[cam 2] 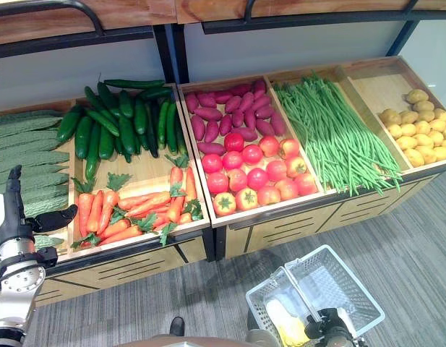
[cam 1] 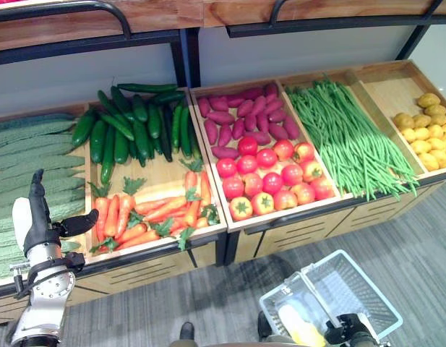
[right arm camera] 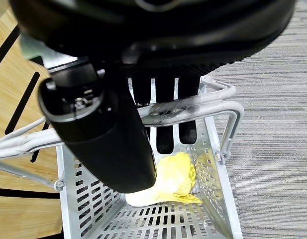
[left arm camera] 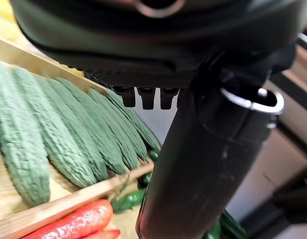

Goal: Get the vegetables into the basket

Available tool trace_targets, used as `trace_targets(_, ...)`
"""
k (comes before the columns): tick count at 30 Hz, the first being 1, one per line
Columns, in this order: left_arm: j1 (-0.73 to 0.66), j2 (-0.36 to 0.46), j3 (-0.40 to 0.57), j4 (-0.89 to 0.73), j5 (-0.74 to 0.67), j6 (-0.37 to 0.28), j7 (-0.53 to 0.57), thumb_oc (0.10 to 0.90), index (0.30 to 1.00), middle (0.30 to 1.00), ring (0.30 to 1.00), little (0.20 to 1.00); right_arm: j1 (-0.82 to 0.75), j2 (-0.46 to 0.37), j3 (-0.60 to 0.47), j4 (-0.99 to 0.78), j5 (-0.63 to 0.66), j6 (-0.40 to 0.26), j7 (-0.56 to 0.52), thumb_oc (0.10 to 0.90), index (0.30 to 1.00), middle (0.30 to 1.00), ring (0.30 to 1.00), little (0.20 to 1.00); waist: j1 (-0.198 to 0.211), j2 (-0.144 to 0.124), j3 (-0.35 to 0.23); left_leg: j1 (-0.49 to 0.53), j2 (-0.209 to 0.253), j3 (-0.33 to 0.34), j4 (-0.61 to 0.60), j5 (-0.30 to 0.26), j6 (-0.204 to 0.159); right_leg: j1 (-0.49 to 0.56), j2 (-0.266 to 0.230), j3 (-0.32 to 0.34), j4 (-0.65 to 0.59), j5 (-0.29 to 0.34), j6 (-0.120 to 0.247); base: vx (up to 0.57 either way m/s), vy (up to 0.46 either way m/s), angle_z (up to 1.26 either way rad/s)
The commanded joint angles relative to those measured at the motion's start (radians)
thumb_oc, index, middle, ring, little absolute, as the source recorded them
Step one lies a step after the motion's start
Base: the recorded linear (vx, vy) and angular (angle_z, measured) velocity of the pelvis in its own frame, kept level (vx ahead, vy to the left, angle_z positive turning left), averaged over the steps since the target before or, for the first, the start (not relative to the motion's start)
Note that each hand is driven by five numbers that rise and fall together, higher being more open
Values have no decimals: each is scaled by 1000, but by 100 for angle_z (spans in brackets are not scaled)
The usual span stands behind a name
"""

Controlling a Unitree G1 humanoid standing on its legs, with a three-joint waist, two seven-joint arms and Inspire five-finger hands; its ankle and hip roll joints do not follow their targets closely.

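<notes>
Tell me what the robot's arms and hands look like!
The left hand is black, with long thin fingers and a thick thumb. It has a white patch on its outer side. It sits on a shiny silver-grey wrist with a black ring and a black cable looping round it. The right hand is black too, with blocky fingers and a fat, smooth, rounded thumb.

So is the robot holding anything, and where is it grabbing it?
Yes. The right hand holds the white basket by its handle, fingers curled round it. The left hand is open, holding nothing.
</notes>
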Motion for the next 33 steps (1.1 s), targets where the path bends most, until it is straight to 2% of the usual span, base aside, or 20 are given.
trace_targets(1, -138, 143, -5, -30, -5, -81, -24, 900, 1000, 1000, 1000, 1000, -38, -58, 50, -30, -2, -36, -7, 400, 300, 300, 300, 300, -22, -35, -32, -40, -4, -21, 1, -31, -9, 49, -44, 7, 7, -75, 54, 0, 0, 0)
trace_targets(2, -157, 159, -35, -44, -65, -101, -68, 900, 1000, 1000, 1000, 1000, -41, -62, 55, -33, 2, -37, -2, 400, 300, 300, 300, 300, -26, -33, -31, -40, -3, -19, 1, -30, -10, 47, -45, 10, 7, -73, 55, 0, 0, 0)
trace_targets(6, -203, 186, -120, -66, -127, -124, -146, 900, 1000, 1000, 1000, 1000, -40, -62, 62, -48, 11, -44, 6, 400, 300, 300, 300, 300, -37, -34, -35, -35, -1, -10, 1, -33, -9, 43, -43, 22, 7, -70, 56, 15, 6, -3)
trace_targets(8, -212, 189, -140, -65, -144, -127, -164, 900, 1000, 1000, 1000, 1000, -39, -61, 62, -48, 12, -45, 8, 400, 300, 300, 300, 300, -39, -34, -36, -32, 0, -8, 1, -34, -9, 44, -43, 25, 7, -70, 56, 21, 5, -10)
trace_targets(9, -226, 193, -177, -61, -203, -127, -222, 900, 1000, 1000, 1000, 1000, -38, -61, 64, -50, 13, -45, 15, 400, 300, 300, 300, 300, -45, -35, -40, -27, 0, -2, 1, -36, -8, 45, -42, 30, 7, -69, 56, 25, 7, -14)
trace_targets(15, -249, 195, -259, -52, -373, -126, -355, 900, 1000, 1000, 1000, 1000, -28, -66, 70, -46, 6, -39, 37, 400, 300, 300, 300, 300, -58, -35, -42, -27, 0, 8, 1, -35, -9, 36, -41, 41, 7, -65, 59, 9, 10, -8)
trace_targets(19, -299, 193, -316, -13, -357, -119, -362, 900, 1000, 1000, 1000, 1000, -28, -66, 72, -42, 10, -38, 48, 400, 300, 300, 300, 300, -64, -35, -39, -30, 1, 11, 1, -34, -9, 29, -40, 46, 7, -63, 60, 4, 4, -6)
trace_targets(25, -354, 169, -351, 28, -336, -105, -346, 900, 1000, 1000, 1000, 1000, -37, -68, 73, -39, 16, -36, 48, 400, 300, 300, 300, 300, -69, -37, -31, -40, 2, 14, 1, -31, -9, 15, -36, 52, 7, -60, 60, 2, 3, -5)
trace_targets(33, -387, 209, -369, 75, -257, -85, -331, 900, 1000, 1000, 1000, 1000, -42, -78, 73, -46, 19, -33, 54, 400, 300, 300, 300, 300, -71, -34, -24, -44, 4, 19, 1, -30, -9, 5, -33, 59, 7, -60, 61, 0, 0, 0)
